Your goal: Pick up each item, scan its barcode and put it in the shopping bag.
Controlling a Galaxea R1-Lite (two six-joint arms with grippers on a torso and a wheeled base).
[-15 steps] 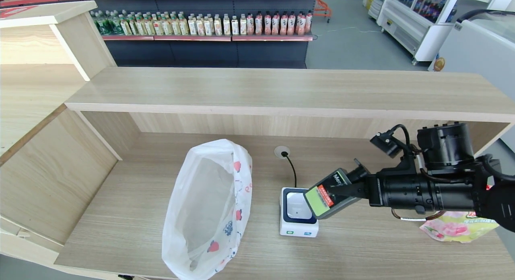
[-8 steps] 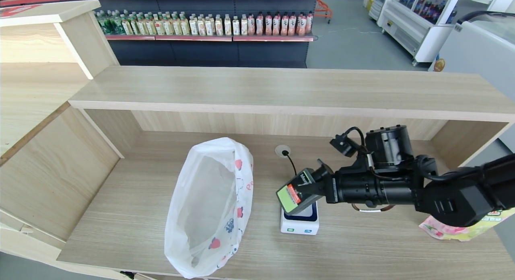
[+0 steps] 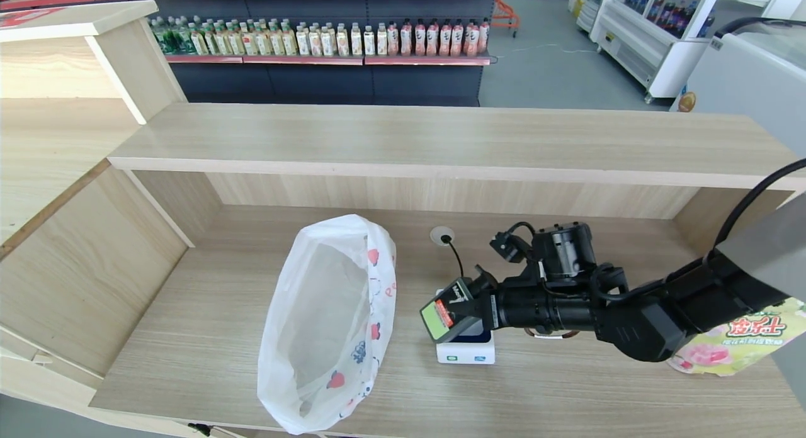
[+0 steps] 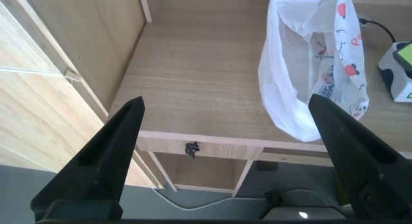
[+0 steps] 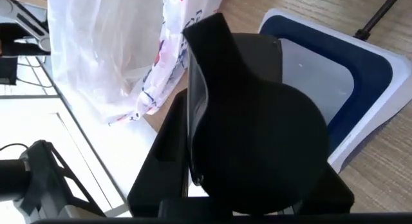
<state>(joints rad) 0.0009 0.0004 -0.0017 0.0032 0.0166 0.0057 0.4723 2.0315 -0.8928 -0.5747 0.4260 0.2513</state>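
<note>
**Grey box pinched over the scanner, bag just beside it**

Dark grey with a green and red label, the small box (image 3: 448,311) sits in the right claw (image 3: 469,301), whose fingers are pressed against its two sides. Its long axis follows the line of the forearm, running across the surface (image 3: 189,350) toward the robot's left and dipping a little at the far end. The labelled end face points left and toward the near edge, facing the shopping bag (image 3: 327,325). The box hangs over the left part of the white and blue scanner (image 3: 466,352); whether they touch cannot be told.

The bag lies slumped, its long axis running from the back toward the near edge, with its mouth open upward and backward. Its bottom reaches the near edge of the surface. Only a narrow strip of wood lies between bag and scanner. Wider bare wood lies between the bag and the left side panel. A raised counter wall closes the back, where the scanner's cable (image 3: 454,257) enters a grommet.

A pink and green pouch (image 3: 737,343) lies near the right edge, partly under the right arm.

The left claw (image 4: 225,102) is spread wide, holding nothing, out past the near left corner of the surface.
</note>
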